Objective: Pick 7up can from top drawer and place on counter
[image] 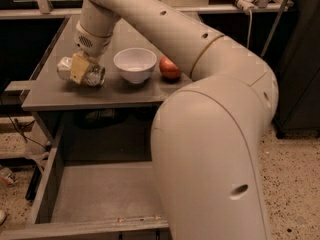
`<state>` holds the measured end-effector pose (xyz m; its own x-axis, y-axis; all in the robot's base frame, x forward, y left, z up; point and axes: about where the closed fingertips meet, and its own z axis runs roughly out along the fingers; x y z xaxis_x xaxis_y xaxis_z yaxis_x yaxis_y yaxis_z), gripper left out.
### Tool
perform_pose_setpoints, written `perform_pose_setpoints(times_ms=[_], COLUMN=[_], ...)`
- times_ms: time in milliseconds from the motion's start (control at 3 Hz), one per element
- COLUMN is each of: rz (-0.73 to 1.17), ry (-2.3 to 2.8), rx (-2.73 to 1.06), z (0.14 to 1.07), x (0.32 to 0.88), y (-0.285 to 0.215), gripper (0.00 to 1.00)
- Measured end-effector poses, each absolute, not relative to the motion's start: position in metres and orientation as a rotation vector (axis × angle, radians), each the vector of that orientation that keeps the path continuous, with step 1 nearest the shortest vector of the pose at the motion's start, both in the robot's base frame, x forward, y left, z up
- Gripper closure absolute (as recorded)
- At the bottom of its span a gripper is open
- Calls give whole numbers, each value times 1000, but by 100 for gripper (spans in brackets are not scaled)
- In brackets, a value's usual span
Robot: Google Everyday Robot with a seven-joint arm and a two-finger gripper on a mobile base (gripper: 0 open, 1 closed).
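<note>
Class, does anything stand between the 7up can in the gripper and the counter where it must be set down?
Nothing visible does. The gripper holds the 7up can low over a bare part of the counter; the white bowl and the apple stand off to one side, apart from it.

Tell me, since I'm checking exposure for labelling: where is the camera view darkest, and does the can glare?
Camera view: even, dim light on the counter; darkest beside it, in the black gap at its upper left; the 7up can, held by the gripper at the counter's left, shows soft glints, no strong glare.
</note>
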<state>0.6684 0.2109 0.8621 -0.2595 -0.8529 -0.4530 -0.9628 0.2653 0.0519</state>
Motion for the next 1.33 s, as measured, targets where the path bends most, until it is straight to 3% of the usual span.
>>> perform_pose_setpoints(times_ms=[1333], rz=[458], ry=[2202], rx=[-1660], z=[862], x=[669], y=[212], gripper=[13])
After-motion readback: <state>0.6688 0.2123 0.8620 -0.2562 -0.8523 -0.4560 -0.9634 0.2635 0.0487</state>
